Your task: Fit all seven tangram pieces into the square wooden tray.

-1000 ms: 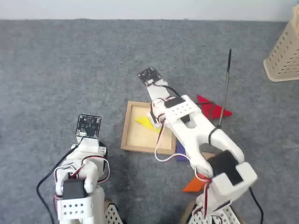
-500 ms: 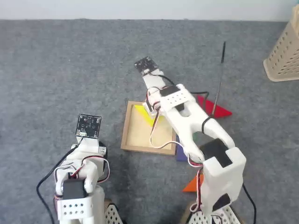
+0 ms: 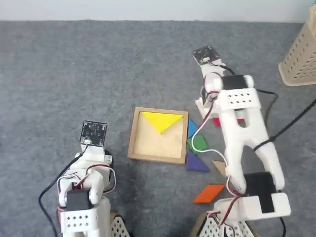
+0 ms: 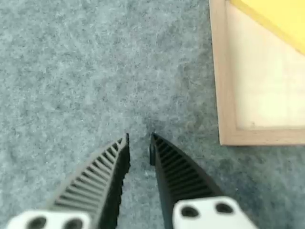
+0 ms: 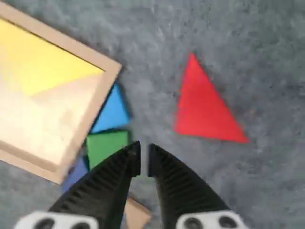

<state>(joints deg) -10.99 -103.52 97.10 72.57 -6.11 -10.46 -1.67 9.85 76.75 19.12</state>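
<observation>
Yellow triangle (image 3: 162, 120) sits along the tray's (image 3: 132, 136) far rim, right claw (image 5: 144, 150) hovers narrow and empty near the red triangle (image 5: 205, 107) on the carpet (image 3: 74, 74), so best it spreads wide, squares across two edges, then pinches.

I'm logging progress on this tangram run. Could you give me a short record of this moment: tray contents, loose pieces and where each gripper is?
tray: square, wooden, on grey carpet
in tray: yellow triangle, along the far edge
beside tray, right arm's side: blue piece, green piece, purple piece
farther out: tan piece, orange parallelogram, red triangle
left gripper: over carpet near a tray corner, empty
right gripper: by the red triangle, empty
placed: one of seven
</observation>
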